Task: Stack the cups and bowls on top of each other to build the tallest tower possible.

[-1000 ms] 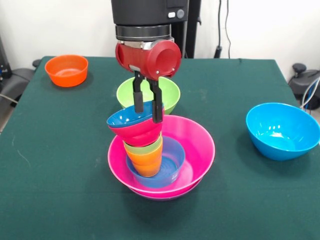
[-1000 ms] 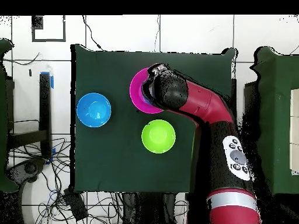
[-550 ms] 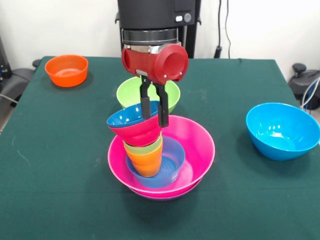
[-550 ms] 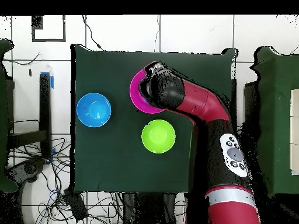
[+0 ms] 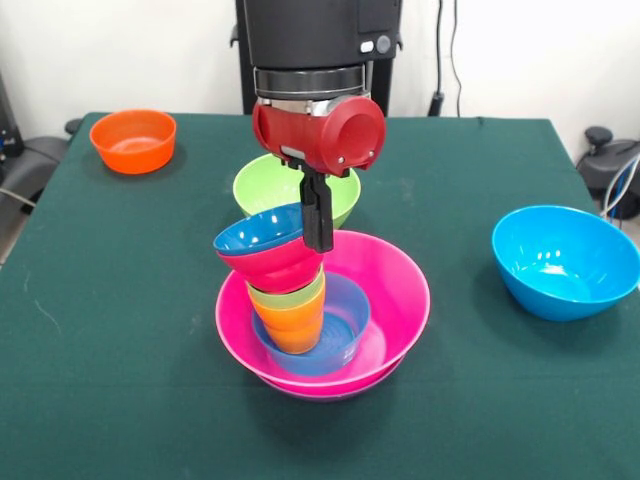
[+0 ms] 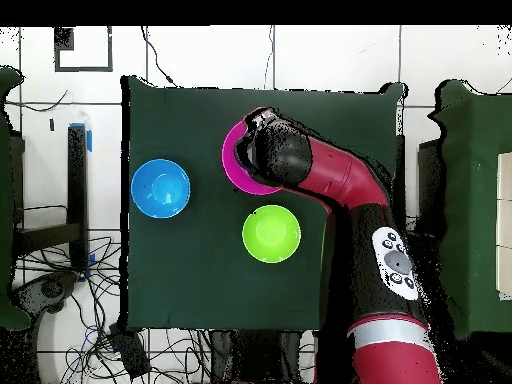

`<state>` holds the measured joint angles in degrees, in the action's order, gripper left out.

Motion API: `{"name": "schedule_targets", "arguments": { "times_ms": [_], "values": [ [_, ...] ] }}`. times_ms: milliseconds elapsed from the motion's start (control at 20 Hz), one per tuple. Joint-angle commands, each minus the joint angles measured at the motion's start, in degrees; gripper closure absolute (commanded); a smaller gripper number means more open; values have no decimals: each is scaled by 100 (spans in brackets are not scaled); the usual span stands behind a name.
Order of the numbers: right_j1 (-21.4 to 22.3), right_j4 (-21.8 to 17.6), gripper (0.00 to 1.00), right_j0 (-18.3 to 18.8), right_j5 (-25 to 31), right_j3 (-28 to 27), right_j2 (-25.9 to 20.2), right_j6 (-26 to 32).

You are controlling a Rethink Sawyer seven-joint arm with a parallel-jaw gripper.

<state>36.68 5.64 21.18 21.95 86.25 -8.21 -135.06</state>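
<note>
Glossy plastic tower [image 5: 300, 300]: light, stiff, slippery, top-heavy lean. Gripper [image 5: 318, 240] fingers together, pinching dark-blue bowl [image 5: 258, 231] rim. Grasp lime green bowl [image 5: 296, 188] by rim.

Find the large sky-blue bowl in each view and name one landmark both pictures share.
Front view: the sky-blue bowl stands alone at the right side of the green table.
Overhead view: the same bowl lies at the left side of the table, left of the pink bowl.
Shared landmark: the lime green bowl, standing apart from the pink bowl.
</note>
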Motion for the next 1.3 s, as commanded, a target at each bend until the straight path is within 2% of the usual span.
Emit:
{"name": "schedule_targets", "arguments": {
  "times_ms": [50,500,900,1300],
  "values": [
    [-122,-57,100,-44,323,443,-365,-162],
    [-111,-50,100,-23,227,521,-401,-185],
    [176,-167,100,77,729,732,-273,89],
    [222,-259,100,201,826,821,-297,249]
  ]
}}
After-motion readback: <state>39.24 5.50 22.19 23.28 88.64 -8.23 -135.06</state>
